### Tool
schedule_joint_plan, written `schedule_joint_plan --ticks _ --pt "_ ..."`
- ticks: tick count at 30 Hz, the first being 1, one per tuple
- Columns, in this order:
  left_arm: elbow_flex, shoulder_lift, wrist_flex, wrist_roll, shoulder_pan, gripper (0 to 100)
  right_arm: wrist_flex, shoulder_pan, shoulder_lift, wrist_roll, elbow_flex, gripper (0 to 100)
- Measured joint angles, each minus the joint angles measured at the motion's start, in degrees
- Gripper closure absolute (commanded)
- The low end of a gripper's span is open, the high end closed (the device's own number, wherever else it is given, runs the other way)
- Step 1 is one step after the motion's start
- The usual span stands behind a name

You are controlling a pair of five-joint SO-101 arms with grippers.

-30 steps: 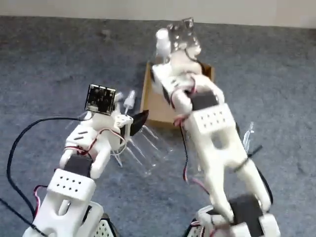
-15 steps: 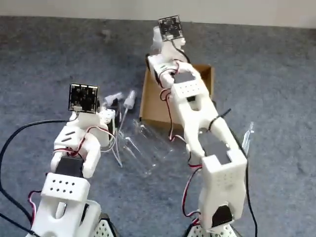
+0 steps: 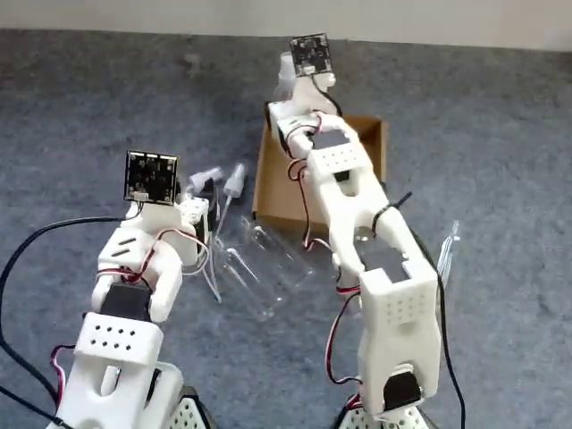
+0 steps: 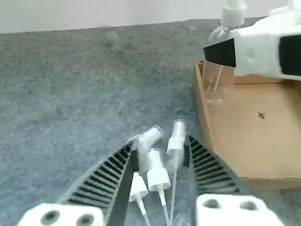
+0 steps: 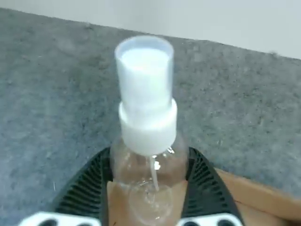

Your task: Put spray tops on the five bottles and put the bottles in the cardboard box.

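My right gripper (image 5: pixel 149 155) is shut on a clear bottle (image 5: pixel 146 165) that carries a white spray top (image 5: pixel 145 89). It holds the bottle upright at the far left corner of the cardboard box (image 3: pixel 277 188). From the left wrist view the bottle (image 4: pixel 217 37) looks to have its base down inside the box (image 4: pixel 244 122). My left gripper (image 4: pixel 161 145) is open, low over four loose spray tops (image 4: pixel 159 172) on the carpet, its fingers on either side of them. Clear bottles without tops (image 3: pixel 268 268) lie between the arms.
Grey carpet covers the whole surface. Another clear piece (image 3: pixel 447 246) lies to the right of the right arm. The box floor (image 4: pixel 254 141) is bare apart from the held bottle. A pale wall runs along the far edge.
The right arm has stretched out over the box, carrying the bottle to its far left corner. The left arm has drawn back to the left, over the spray tops.
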State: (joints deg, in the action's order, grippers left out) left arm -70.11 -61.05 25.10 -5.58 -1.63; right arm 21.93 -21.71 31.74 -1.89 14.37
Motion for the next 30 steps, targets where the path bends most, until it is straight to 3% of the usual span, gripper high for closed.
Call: schedule_joint_plan --ticks 8,22,30 --pt "0.0 0.0 0.0 0.0 0.0 88 0.0 -0.1 0.0 0.0 0.0 85.8" --pt "0.0 0.0 0.0 0.0 0.0 88 0.0 -0.4 0.0 -0.2 0.0 74.8" --pt "0.0 0.0 0.0 0.0 0.0 88 0.0 -0.9 0.0 2.7 0.0 74.5"
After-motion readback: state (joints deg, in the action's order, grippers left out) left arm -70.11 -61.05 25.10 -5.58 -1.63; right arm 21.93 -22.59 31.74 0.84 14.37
